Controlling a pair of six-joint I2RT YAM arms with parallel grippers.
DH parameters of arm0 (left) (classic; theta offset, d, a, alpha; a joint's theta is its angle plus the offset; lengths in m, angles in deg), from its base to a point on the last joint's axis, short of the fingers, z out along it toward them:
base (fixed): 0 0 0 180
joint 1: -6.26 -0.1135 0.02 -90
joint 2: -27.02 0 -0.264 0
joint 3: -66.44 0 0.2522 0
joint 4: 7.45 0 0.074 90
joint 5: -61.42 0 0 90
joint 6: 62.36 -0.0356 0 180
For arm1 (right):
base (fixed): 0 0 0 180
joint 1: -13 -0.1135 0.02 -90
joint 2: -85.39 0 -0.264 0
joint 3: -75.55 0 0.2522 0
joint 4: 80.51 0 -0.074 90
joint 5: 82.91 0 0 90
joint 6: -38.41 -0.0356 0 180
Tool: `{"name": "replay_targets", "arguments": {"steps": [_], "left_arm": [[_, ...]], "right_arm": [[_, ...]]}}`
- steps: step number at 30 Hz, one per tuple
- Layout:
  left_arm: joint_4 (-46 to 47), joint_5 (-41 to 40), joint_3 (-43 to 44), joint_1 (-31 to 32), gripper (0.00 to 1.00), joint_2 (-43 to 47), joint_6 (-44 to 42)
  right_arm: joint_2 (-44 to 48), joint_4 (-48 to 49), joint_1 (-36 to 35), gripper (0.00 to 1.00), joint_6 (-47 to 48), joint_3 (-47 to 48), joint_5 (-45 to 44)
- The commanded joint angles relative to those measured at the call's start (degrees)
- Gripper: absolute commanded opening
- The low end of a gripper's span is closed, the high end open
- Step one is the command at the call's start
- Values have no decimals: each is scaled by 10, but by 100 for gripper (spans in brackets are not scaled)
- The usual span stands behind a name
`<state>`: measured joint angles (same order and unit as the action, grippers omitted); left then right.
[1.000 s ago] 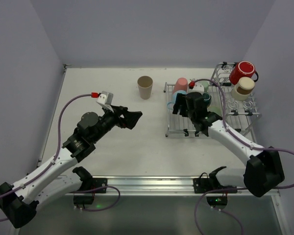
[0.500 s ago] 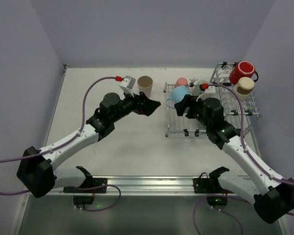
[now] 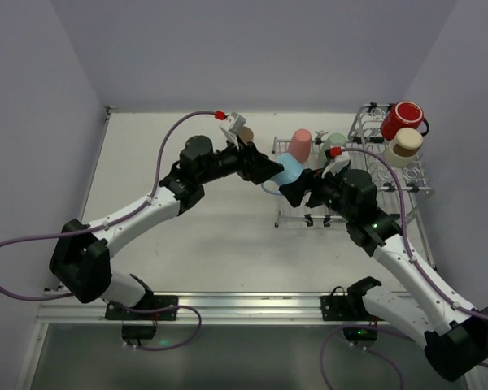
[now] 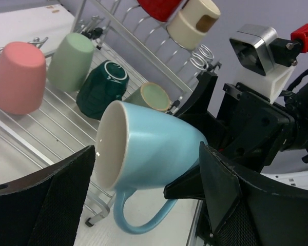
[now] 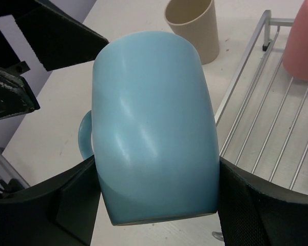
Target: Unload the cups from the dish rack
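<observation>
Handover geometry decides this one. The blue mug (image 3: 286, 168) hangs in the air just off the left edge of the rack (image 3: 289, 218), above the desk, clamped at its base end by the right end effector (image 3: 302, 190).

The mug's long axis lies roughly level and runs leftward away from the rack. Its base sits back in the right end effector (image 5: 159, 202), and its open mouth faces sideways, past the left end effector (image 3: 266, 169). In the left wrist view the mouth faces the left of the picture and the handle hangs down.

The left end effector (image 4: 143, 182) is open and straddles the mouth end of the mug (image 4: 154, 146). Its fingers (image 4: 56, 200) stand to either side, just beside the wall, and I cannot confirm that they touch it. The right fingers seem to press from above and below, near the handle, so the two grips cross at about a right angle and should not foul each other.

Judged from this, the left arm is the nearer free one, and it need only close across the mug's width. The handle is the risk: it sits below the left fingers and could catch one if the mug rolls.

Other cups remain on the rack. A beige tumbler (image 5: 192, 25) stands on the desk to the rack's left.
</observation>
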<state>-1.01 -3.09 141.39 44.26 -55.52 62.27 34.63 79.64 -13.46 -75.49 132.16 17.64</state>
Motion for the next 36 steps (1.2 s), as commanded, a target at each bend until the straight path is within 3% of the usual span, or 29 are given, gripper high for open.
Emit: {"name": "replay_targets", "arguments": {"steps": [1, 10, 15, 16, 19, 20, 21, 25, 26, 29, 31, 36], "left_arm": [[47, 70, 30, -4, 84, -10, 24], [106, 161, 21, -4, 65, -43, 73], [140, 176, 3, -4, 35, -30, 93], [144, 178, 2, -3, 21, -24, 97], [149, 171, -9, -3, 0, -7, 98], [144, 165, -18, -4, 0, 0, 96], [142, 153, -21, -3, 0, 6, 93], [147, 133, -44, -4, 0, 48, 97], [151, 128, -55, -4, 0, 57, 101], [129, 101, -69, -4, 0, 94, 93], [102, 70, -72, -4, 0, 121, 79], [-22, -42, -53, -4, 0, 171, 19]], "right_arm": [[15, 77, 1, 11, 1, 8, 60], [8, 107, 1, 11, -16, 0, 108], [-6, 116, 2, 11, -18, -2, 123], [-11, 121, 1, 11, -19, -3, 127], [-14, 132, 1, 13, -27, -11, 131], [-13, 132, 2, 15, -28, -13, 131], [-12, 132, 2, 19, -28, -14, 131], [-9, 148, 1, 52, -37, -21, 137], [-10, 150, 2, 67, -42, -22, 139], [-15, 153, 2, 93, -47, -22, 149], [-21, 156, 2, 99, -50, -22, 154], [-46, 151, 1, 99, -60, -11, 182]]}}
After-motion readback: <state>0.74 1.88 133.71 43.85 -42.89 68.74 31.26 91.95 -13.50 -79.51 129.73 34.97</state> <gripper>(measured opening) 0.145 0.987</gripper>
